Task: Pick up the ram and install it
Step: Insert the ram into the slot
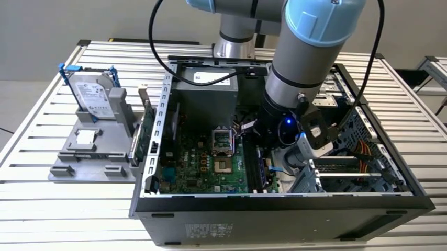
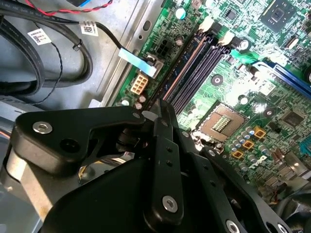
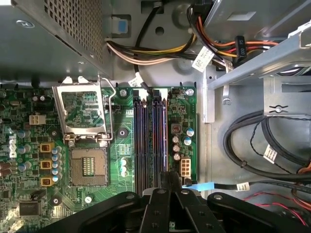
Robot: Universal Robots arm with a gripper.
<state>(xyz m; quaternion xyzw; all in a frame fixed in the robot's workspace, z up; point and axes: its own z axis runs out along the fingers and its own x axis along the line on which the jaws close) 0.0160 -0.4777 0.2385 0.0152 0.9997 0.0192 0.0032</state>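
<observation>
Ribbed bare-aluminium tabletop (image 1: 42, 193), matt. Black computer case (image 1: 279, 219): painted sheet metal, satin. Green motherboard (image 3: 121, 145): glossy lacquer. Black gripper fingers (image 2: 167, 145): matt, with bright metal screws.

One open computer case (image 1: 279, 206) sits on the counter (image 1: 42, 209), holding one green motherboard (image 3: 121, 141) with one processor socket (image 3: 87, 167) and four memory slots (image 3: 150, 141). One hard drive (image 1: 94, 97) stands upright in one grey holder (image 1: 87, 157).

1. Evenly lit from overhead in the exterior view; pale glare across the slatted table (image 1: 42, 94) at frame left.
2. Deep shadow inside the computer case (image 1: 279, 214).
3. Bright, slightly soft motherboard (image 3: 92, 141) in both wrist views.
</observation>
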